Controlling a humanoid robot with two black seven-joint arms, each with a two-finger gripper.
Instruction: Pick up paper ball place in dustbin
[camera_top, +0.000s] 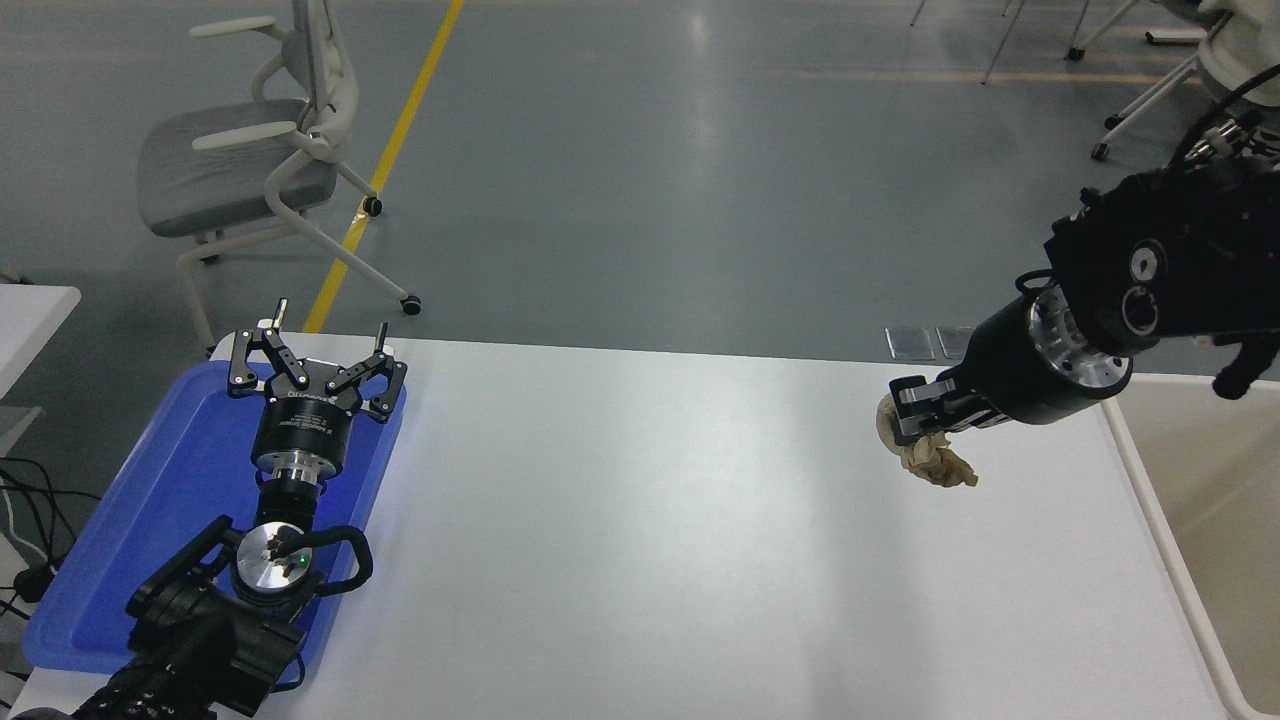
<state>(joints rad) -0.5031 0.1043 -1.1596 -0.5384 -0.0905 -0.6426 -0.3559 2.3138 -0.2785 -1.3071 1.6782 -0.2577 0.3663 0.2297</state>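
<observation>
Now paper ball (925, 450) pinched between right fingers (912, 398)

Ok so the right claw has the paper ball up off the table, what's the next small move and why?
Probably carry it further right before letting go. The right claw is shut on the paper ball, which hangs above the table, short of the dustbin rim. Released here, it would likely land on the table.

Bright, sharp view; soft glare streaks the white table (640, 520).
</observation>
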